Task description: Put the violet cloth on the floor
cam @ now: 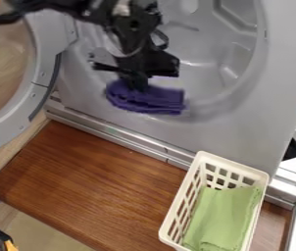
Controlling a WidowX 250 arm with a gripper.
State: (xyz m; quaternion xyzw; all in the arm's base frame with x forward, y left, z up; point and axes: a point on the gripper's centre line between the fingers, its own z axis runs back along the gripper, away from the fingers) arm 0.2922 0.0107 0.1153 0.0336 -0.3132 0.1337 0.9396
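Cloth, folded, violet, pinched by the black two-finger gripper, needs lowering past the brown wooden board's far edge.

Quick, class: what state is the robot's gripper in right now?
Gripper: closed on the violet cloth, holding it in front of the machine's round opening.

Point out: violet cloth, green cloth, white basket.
violet cloth [152,99]: camera view, on its folded lower part
green cloth [221,215]: camera view, middle of its upper face
white basket [237,168]: camera view, on its upper rim
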